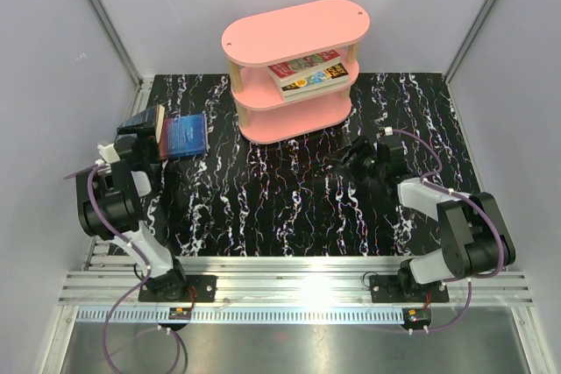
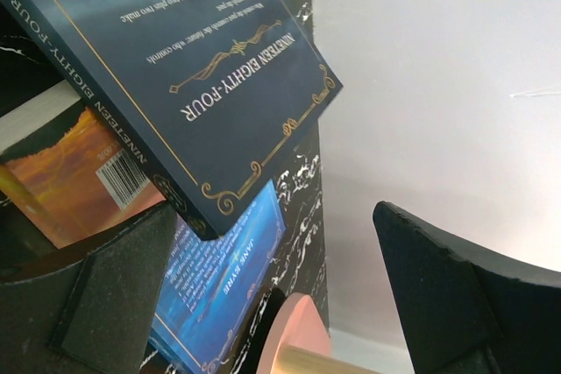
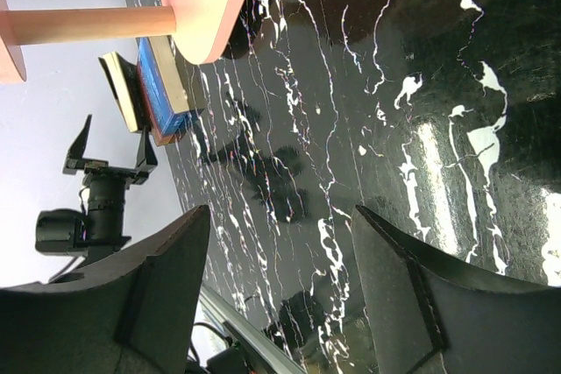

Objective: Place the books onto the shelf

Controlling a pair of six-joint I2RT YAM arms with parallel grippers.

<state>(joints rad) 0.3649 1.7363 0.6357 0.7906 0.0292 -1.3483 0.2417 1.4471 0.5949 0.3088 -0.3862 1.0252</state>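
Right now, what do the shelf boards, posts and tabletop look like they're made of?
Boards: painted wood or plastic, can't tell; flat matte pink, no grain. Posts: likely bare pale wood; tan round dowels. Tabletop: glossy black sheet, white marble-like veining, possibly printed; glare shows on it.

dark blue book (image 2: 175, 67): cut off at top edge | orange book (image 2: 61, 172): mostly covered by it | shelf (image 2: 294, 326): sliver only, bottom edge

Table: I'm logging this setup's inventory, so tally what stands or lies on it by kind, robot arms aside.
Shelf: 1
Books: 5 (2 on the middle tier, 3 stacked off to the left)
Total: 6
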